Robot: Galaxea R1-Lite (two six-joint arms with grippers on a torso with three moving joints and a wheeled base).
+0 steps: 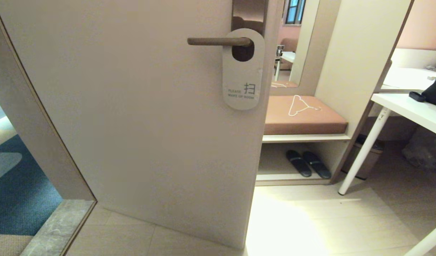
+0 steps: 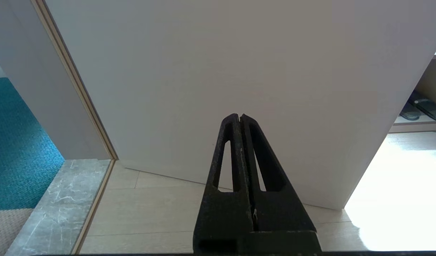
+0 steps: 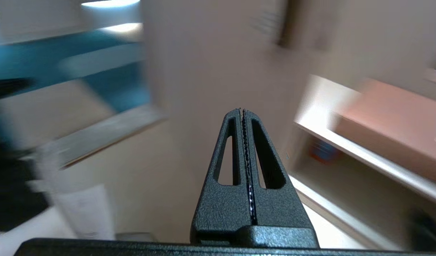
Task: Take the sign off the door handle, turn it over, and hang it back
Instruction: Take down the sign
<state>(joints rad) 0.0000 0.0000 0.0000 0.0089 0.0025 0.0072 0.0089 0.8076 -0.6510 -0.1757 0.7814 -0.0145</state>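
Off-white sign on door handle, both grippers closed, R view blurry, maybe mid-swing

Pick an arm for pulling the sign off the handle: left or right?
Probably right. The sign hangs on the handle at the door's right edge. Right claw faces the door there; left claw points low at the bare door.

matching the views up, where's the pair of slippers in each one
Head view: slippers on the low shelf under the pink bench cushion, right of the door.
Left wrist view: at the right edge.
Right wrist view: cannot tell, blurred.
Shared landmark: the door.
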